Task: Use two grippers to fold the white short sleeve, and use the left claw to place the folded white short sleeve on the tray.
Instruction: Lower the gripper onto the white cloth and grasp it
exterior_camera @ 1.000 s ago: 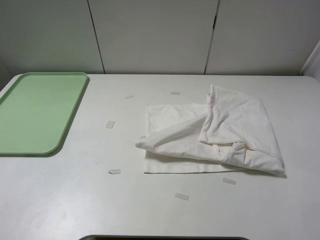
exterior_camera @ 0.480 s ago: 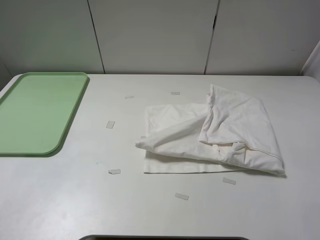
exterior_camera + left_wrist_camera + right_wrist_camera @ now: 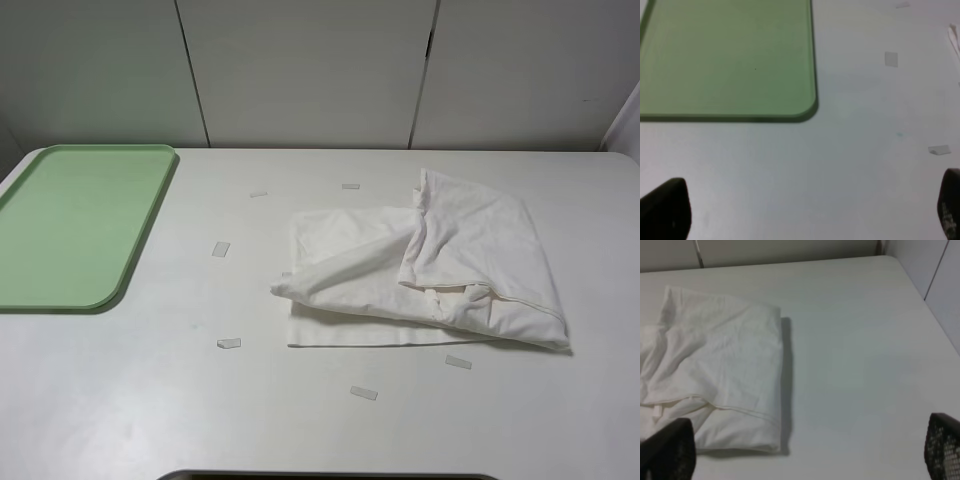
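Observation:
The white short sleeve lies crumpled and partly folded on the white table, right of centre; it also shows in the right wrist view. The green tray sits empty at the far left and shows in the left wrist view. Neither gripper shows in the exterior high view. My left gripper is open above bare table near the tray's corner, only its fingertips in view. My right gripper is open above the table beside the shirt's edge, holding nothing.
Several small clear tape pieces lie scattered on the table around the shirt, some in the left wrist view. A white panelled wall stands behind the table. The table's right edge is near the shirt.

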